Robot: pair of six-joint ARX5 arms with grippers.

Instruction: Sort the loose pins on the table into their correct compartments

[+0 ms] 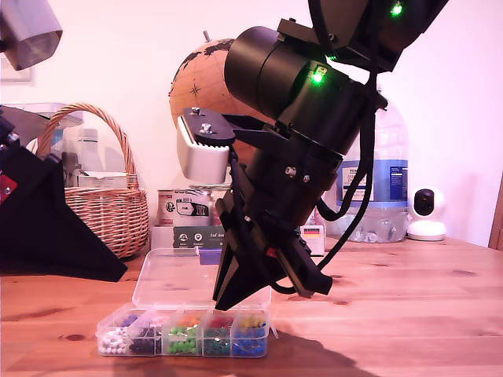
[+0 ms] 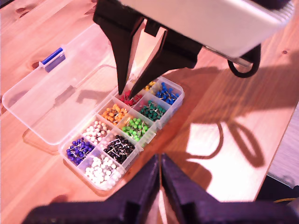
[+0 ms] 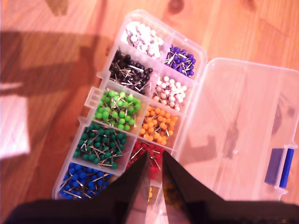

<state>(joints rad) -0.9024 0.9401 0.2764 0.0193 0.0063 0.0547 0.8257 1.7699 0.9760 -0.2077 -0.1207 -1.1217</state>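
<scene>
The clear plastic box [image 1: 182,334] lies open on the pine table [image 1: 409,314], its lid [image 1: 177,275] folded back. Its compartments [image 2: 124,130] hold sorted pins: white, black, greens, blue, purple, orange, red, yellow. My second gripper [image 1: 224,305] points down over the red compartment [image 2: 127,99]. Its tips [image 2: 127,92] stand a narrow gap apart [image 3: 155,161], with nothing seen between them. My first gripper [image 2: 160,161] hangs shut, back from the box on its white-pin side. No loose pins show on the table.
A wicker basket [image 1: 106,196] stands at the back on the exterior view's left, with a black shape [image 1: 47,228] in front of it. Behind the box are small tins [image 1: 189,216], a globe [image 1: 200,78], a water bottle [image 1: 389,181] and a white camera [image 1: 426,214].
</scene>
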